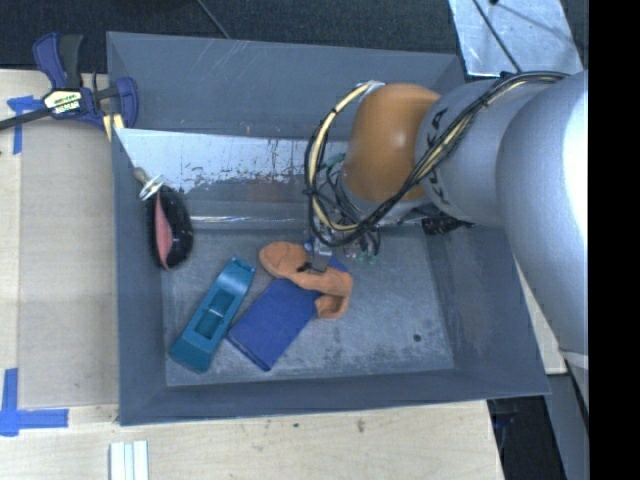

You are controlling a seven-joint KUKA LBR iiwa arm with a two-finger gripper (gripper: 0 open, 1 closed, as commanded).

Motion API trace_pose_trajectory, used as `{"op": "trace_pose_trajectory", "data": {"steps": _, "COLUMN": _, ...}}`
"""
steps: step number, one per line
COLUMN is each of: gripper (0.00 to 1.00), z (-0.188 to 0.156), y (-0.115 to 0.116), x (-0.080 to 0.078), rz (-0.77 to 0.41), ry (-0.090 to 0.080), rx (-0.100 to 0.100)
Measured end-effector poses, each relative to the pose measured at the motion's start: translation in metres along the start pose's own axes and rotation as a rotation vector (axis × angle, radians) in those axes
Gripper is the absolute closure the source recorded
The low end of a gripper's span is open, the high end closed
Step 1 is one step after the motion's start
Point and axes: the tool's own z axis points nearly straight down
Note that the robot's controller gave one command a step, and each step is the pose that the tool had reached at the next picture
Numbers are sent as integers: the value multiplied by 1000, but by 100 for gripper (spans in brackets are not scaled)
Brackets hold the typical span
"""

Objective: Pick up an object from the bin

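Orange soft piece (283,260) lies in the middle of the bin (440,343), touching a dark blue flat block (270,326). The gripper (322,256) stands right over it; how wide it is, I cannot tell.

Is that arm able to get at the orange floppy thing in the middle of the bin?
Probably yes: the gripper is right over the orange floppy thing, at its middle, and nothing lies on top of it.

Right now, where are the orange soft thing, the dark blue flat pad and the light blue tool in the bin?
orange soft thing (335,293): camera view, on its lower right lobe.
dark blue flat pad (272,323): camera view, middle of its top face.
light blue tool (212,318): camera view, middle of its body.
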Motion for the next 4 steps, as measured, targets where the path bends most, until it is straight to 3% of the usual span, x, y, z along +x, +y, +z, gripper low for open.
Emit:
{"op": "trace_pose_trajectory", "data": {"steps": 2, "gripper": 100, "z": -3, "y": 0, "x": 1, "rz": 0, "ry": 5, "rx": 1}}
{"op": "trace_pose_trajectory", "data": {"steps": 3, "gripper": 100, "z": -15, "y": -1, "x": 2, "rz": -2, "ry": 17, "rx": 5}}
{"op": "trace_pose_trajectory", "data": {"steps": 4, "gripper": 100, "z": -23, "y": -1, "x": 0, "rz": -2, "ry": 14, "rx": 5}}
